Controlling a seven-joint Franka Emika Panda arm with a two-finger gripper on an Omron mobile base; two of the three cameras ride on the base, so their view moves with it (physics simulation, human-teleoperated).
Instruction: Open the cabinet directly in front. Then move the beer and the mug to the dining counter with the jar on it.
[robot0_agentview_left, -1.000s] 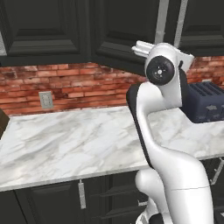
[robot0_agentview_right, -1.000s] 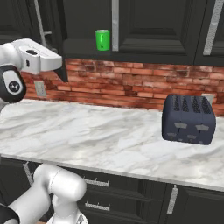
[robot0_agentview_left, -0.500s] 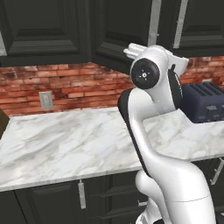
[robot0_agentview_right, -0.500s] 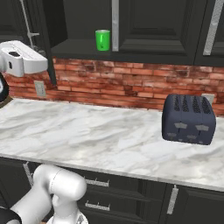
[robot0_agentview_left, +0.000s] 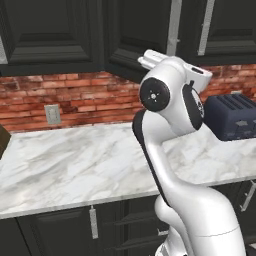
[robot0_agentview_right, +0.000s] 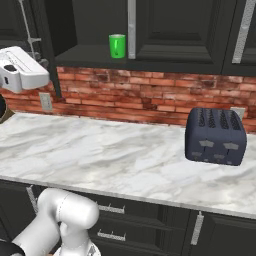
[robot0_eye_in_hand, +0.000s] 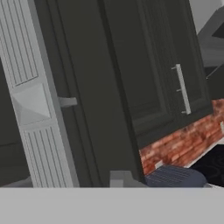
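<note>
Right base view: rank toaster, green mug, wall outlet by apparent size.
1. Dark blue-grey four-slot toaster, by far the largest.
2. Bright green cylindrical mug on the cabinet shelf.
3. Small grey wall outlet, close to the mug; unsure, since the outlet sits farther back.

1. No readable text, brand, number or sign appears in any view.
2. The mug (robot0_agentview_right: 117, 46), at about 11 o'clock in the right base view, carries a small dark mark, too small to read.
3. The toaster (robot0_agentview_right: 216, 136), at about 3 o'clock on the bench (robot0_agentview_right: 100, 160), bears no lettering.
</note>
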